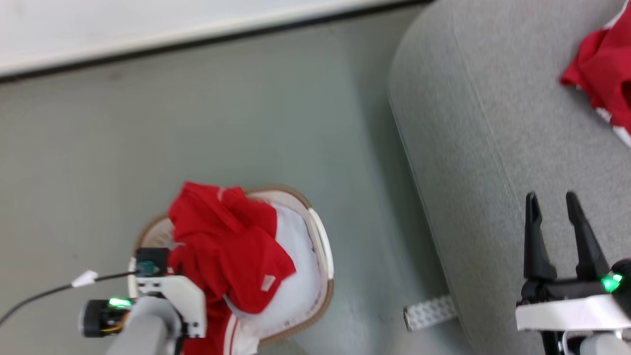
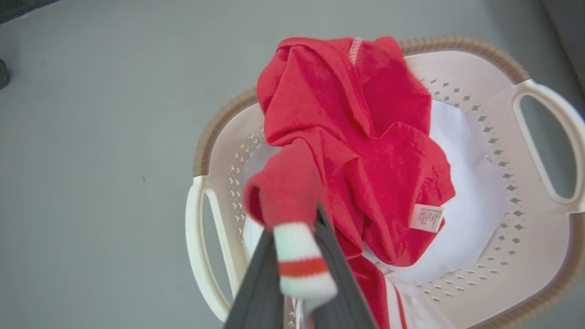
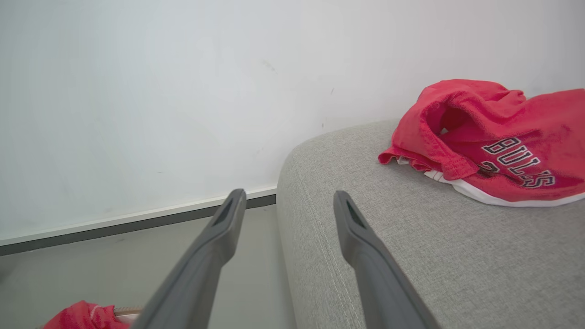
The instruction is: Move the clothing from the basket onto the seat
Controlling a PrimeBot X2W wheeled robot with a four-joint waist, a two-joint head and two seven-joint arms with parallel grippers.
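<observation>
Past the grey floor (image 1: 246,98), one red lettered garment (image 3: 484,141) lies on your light grey fabric sofa (image 3: 411,256), while your left pincer (image 2: 295,224) pinches red striped clothing (image 2: 365,160) in the white perforated basket (image 2: 502,137), right pincer (image 3: 288,194) spread.

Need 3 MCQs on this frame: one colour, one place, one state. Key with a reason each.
1. The basket rim is:
A) blue
B) brown
C) black

2. The lettered garment lies:
A) in the basket
B) on the floor
C) on the sofa

3. The left gripper is:
A) shut on red clothing
B) open over the basket
C) shut on a basket handle

Key:
1 B: the woven rim shows brown around the white perforated walls.
2 C: the right wrist view shows it resting on the grey cushion.
3 A: the fingers pinch a red cuff with white trim, and the rest is heaped in the basket.
</observation>
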